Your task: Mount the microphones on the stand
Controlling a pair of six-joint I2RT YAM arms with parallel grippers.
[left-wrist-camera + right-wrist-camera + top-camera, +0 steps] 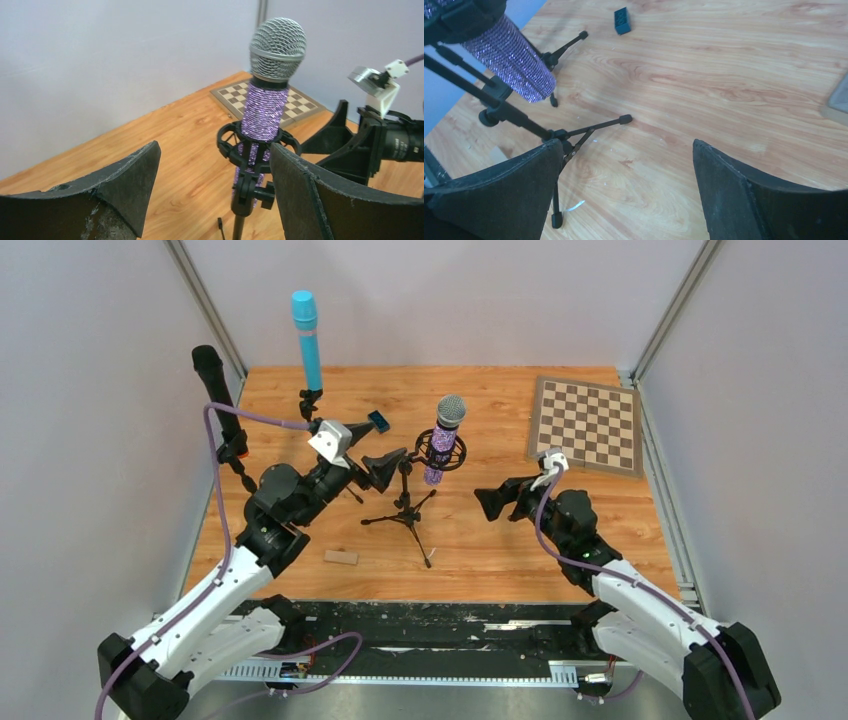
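The purple glitter microphone (441, 448) with a silver mesh head stands upright in the black ring mount of a tripod stand (405, 508) at mid-table. It also shows in the left wrist view (264, 107) and the right wrist view (506, 59). The light blue microphone (306, 338) stands upright in a clip at the back left. The black microphone (214, 388) stands on a stand by the left wall. My left gripper (385, 466) is open and empty, just left of the purple microphone's stand (215, 165). My right gripper (497, 502) is open and empty to its right (626, 145).
A chessboard (587, 423) lies at the back right. A small dark blue block (378, 421) lies behind the stand and shows in the right wrist view (622, 21). A small wooden block (340, 557) lies near the front. The tripod legs (589, 129) spread over the wood.
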